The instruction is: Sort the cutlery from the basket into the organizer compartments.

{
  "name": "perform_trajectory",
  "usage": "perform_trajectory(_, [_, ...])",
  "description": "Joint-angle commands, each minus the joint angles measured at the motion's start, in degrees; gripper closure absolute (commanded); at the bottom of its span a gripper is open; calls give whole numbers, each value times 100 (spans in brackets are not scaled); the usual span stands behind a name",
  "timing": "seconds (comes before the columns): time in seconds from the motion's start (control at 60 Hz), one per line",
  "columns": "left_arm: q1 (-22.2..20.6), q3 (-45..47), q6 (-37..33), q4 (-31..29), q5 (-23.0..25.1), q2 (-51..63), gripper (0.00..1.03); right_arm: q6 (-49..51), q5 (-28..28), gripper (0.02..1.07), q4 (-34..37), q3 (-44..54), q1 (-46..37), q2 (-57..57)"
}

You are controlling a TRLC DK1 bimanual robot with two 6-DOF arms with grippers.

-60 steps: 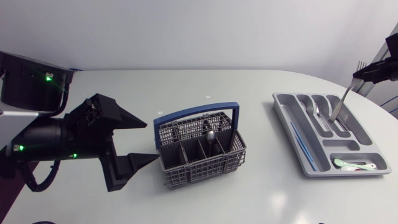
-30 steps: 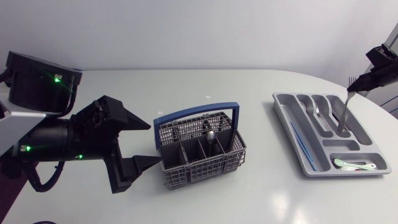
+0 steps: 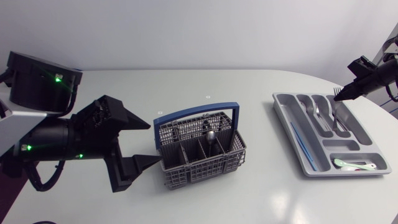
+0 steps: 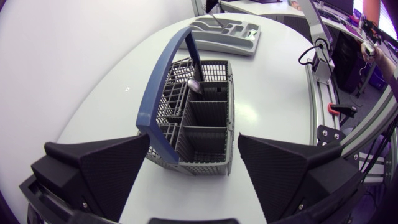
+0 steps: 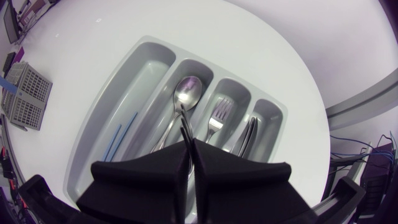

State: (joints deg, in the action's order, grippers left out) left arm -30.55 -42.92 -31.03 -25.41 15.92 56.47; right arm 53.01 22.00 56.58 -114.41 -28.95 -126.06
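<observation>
Left gripper [image 3: 153,142] sits at 9 o'clock of the basket [image 3: 186,171]. My fingers are spread wide with nothing between them, and the arm's rear is cut off. One basket spoon [image 3: 211,135] stands bowl-up, its handle hidden by mesh.

The organizer [image 3: 287,109] is at 3 o'clock of the basket, well apart. Right gripper [image 3: 346,92] hangs over its far end, fingers clenched on the fork [image 3: 339,112]. The tines are by my fingertips and the handle slants down into a long slot; I can't tell which. In the right wrist view my fingers hide most of it.

Already lying there are blue sticks [image 3: 298,142], a tray spoon [image 5: 188,92] and a lying fork [image 5: 219,112]. The knives [image 5: 249,134] are half covered. Pale pieces [image 3: 354,165] in the cross slot are too small to identify.
</observation>
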Motion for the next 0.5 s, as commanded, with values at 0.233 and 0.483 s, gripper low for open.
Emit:
perform_trajectory(0.233, [75,82,88,89,-37,-48,5,772,94,101,222,-433,39,-832])
perform_trajectory(0.483, [84,73,114,89,-37,-48,5,912,314,101,846,-1593,-76,-1694])
